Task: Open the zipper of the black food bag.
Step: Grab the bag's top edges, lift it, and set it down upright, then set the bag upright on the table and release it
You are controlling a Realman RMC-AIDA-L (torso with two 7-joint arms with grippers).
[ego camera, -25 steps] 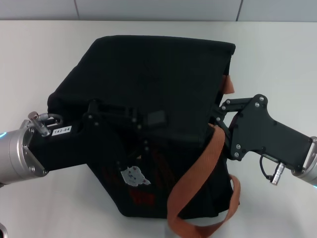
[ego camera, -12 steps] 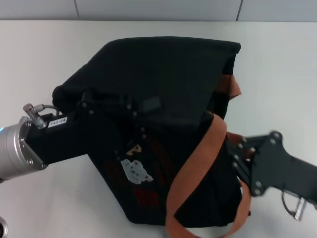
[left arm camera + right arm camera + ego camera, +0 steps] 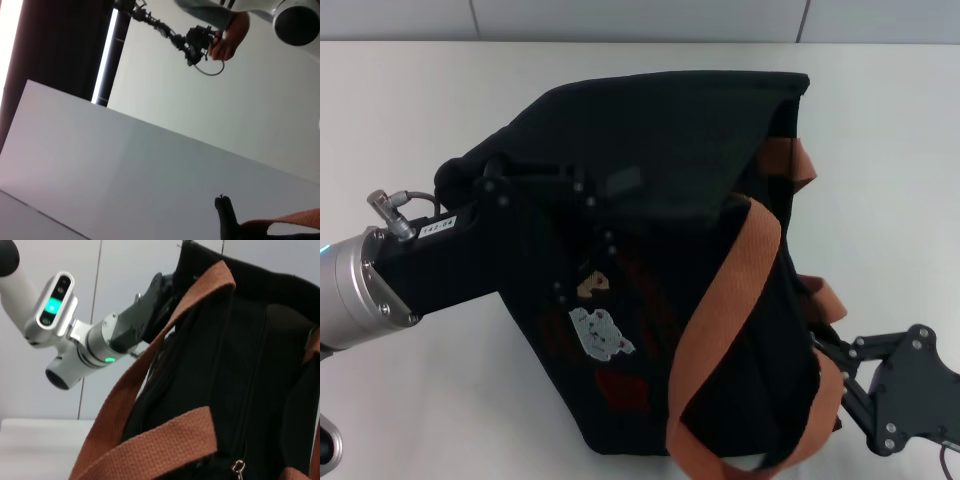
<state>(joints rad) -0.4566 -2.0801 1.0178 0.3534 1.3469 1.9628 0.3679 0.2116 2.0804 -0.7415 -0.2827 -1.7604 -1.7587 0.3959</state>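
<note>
Right wrist view: the zipper [image 3: 252,385] runs lengthwise along the black food bag [image 3: 660,250].

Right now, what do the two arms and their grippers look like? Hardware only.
Left gripper: matte black angular housing with small silver screws, a white printed label, a silver connector with a grey cable, on a brushed silver cylindrical wrist. In the right wrist view that arm has a white link with a green light. Right gripper: black plate with screw-jointed linkages.
</note>
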